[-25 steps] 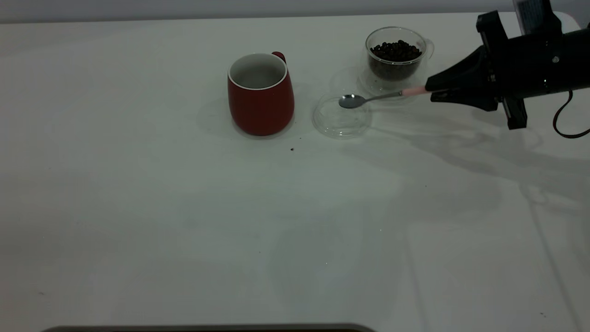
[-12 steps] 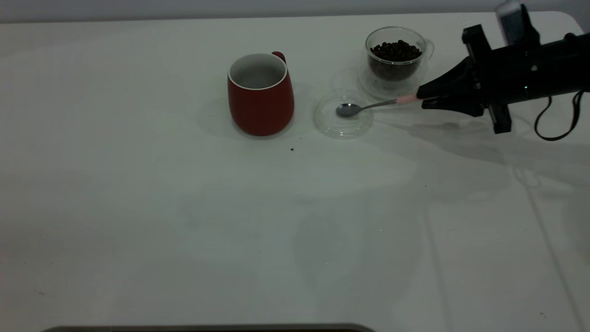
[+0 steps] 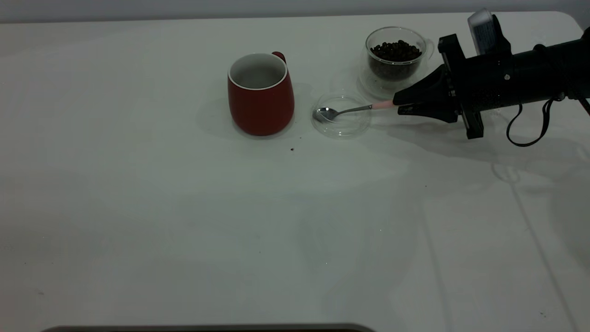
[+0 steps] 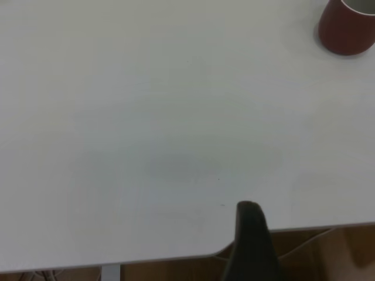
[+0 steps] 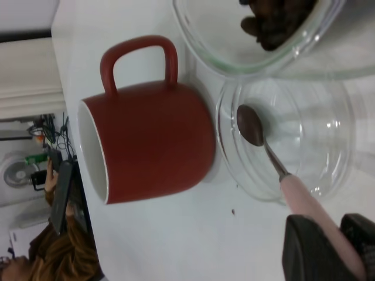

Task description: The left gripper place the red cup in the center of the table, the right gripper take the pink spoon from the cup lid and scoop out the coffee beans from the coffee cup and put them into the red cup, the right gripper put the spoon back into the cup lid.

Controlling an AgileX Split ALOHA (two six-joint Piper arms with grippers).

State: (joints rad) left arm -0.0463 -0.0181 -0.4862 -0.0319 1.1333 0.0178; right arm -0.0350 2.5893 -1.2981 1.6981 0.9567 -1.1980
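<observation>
The red cup (image 3: 261,94) stands upright near the table's middle back; it also shows in the right wrist view (image 5: 149,143) and the left wrist view (image 4: 347,26). My right gripper (image 3: 400,103) is shut on the pink spoon (image 3: 352,110) by its pink handle (image 5: 319,211). The spoon's steel bowl (image 5: 250,125) rests inside the clear cup lid (image 3: 342,115), right of the red cup. The coffee cup (image 3: 396,59) with coffee beans (image 3: 396,50) stands behind the lid. Only one finger (image 4: 251,240) of my left gripper shows, at the table's edge, far from the red cup.
The white table (image 3: 184,221) stretches wide in front of the cups. A tiny dark speck (image 3: 292,149) lies just in front of the red cup. The right arm's black cable (image 3: 530,129) hangs low over the table at the right.
My right gripper has moved left and down with the spoon. The spoon's bowl went from above the lid's right part to its left side, resting in it.
</observation>
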